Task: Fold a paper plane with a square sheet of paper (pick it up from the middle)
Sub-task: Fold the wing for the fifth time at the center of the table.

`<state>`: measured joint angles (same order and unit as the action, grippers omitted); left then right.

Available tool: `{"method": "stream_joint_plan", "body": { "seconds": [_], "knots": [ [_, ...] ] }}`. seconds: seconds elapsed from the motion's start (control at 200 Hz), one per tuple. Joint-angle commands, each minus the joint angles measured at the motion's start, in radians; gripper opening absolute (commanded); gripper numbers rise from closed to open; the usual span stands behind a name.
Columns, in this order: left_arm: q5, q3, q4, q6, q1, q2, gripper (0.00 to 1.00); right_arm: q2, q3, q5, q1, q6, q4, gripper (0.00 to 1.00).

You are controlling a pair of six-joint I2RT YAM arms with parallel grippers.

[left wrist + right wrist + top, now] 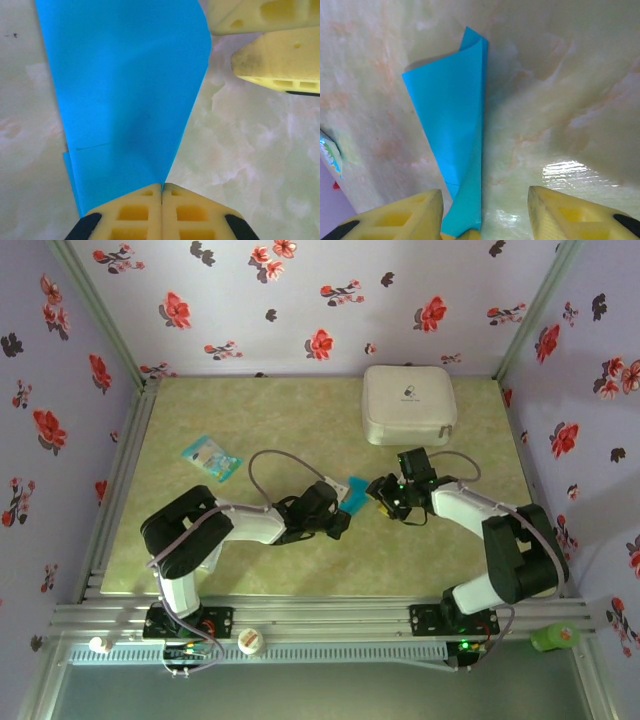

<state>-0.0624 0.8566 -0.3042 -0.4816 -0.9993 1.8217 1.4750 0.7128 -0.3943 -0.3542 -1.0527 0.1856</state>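
The teal-blue sheet of paper (pixel 353 495) is folded into a long narrow shape and lies on the table between the two arms. My left gripper (pixel 341 517) is shut on its lower corner, and the paper (pixel 125 90) stretches away from the closed pads (pixel 145 212). My right gripper (pixel 384 496) is open just right of the sheet. In the right wrist view its jaws (pixel 485 215) stand wide apart, with the folded paper (pixel 452 125) near the left finger (pixel 402 217) and not touching either pad. Its yellow fingers (pixel 280 57) show at the top right of the left wrist view.
A white zipped case (pixel 408 403) sits at the back right of the marbled table (pixel 250 420). A small pale-blue printed packet (pixel 211 458) lies at the left, its edge (pixel 330 152) in the right wrist view. On the front rail are a white cap (pixel 250 641) and a green object (pixel 555 637).
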Motion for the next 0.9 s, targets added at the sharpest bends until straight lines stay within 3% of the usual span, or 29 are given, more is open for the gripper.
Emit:
{"method": "stream_joint_plan", "body": {
  "seconds": [0.0,0.24,0.5,0.62,0.765,0.895],
  "knots": [
    [0.056,0.043,0.086,0.099,-0.024,-0.026,0.07,0.021,0.032,-0.04,-0.005,-0.025,-0.002,0.48],
    [0.12,0.09,0.166,0.182,-0.049,-0.019,0.07,0.056,0.039,-0.067,-0.006,-0.015,-0.008,0.46],
    [0.164,0.112,0.211,0.268,-0.062,-0.016,0.13,0.053,0.024,-0.09,-0.006,-0.022,-0.053,0.19],
    [0.202,0.152,0.279,0.338,-0.083,0.008,0.21,0.044,0.018,-0.096,-0.008,-0.031,-0.069,0.09],
    [0.28,0.194,0.343,0.395,-0.116,0.047,0.26,0.044,0.007,-0.11,-0.006,-0.043,-0.098,0.01],
    [0.349,0.213,0.365,0.416,-0.137,0.06,0.32,0.043,-0.001,-0.118,-0.006,-0.055,-0.11,0.01]
  ]
}}
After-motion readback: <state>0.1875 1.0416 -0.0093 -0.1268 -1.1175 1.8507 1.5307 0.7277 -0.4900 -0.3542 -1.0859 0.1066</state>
